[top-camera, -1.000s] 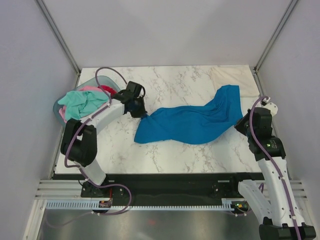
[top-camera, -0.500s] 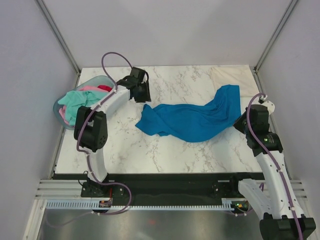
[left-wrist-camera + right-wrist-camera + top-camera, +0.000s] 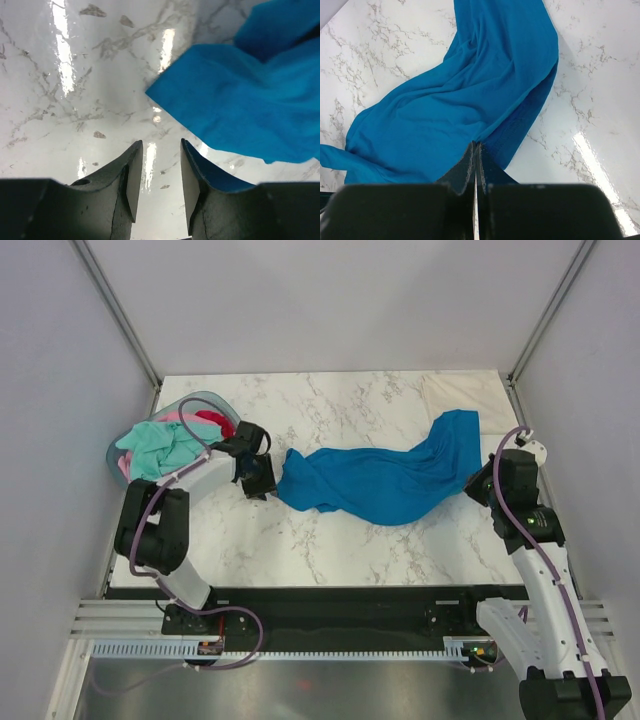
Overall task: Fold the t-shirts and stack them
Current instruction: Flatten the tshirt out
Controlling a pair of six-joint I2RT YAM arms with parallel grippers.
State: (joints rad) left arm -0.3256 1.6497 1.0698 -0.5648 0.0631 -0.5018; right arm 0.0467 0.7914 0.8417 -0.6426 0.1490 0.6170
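Note:
A bright blue t-shirt (image 3: 385,480) lies crumpled and stretched across the middle of the marble table. My left gripper (image 3: 262,480) stands open just left of its bunched left end, with only bare table between the fingers (image 3: 160,145); the cloth (image 3: 250,105) lies ahead and to the right. My right gripper (image 3: 478,485) is shut, pinching the shirt's right edge (image 3: 476,146), and the folds of the cloth (image 3: 470,85) run to its tips. A cream t-shirt (image 3: 458,392) lies flat at the back right corner. Mint green (image 3: 160,445), pink (image 3: 180,418) and red (image 3: 212,421) shirts are piled in the basket.
The pale blue-grey oval basket (image 3: 113,455) stands at the table's left edge, close behind my left arm. Grey walls and metal frame posts close in the table on three sides. Bare marble (image 3: 330,540) shows in front of the blue shirt.
My left gripper opened and let go of the blue shirt's left end, swung to the back, then came back down beside it. That end now lies bunched further right. The right gripper stayed shut.

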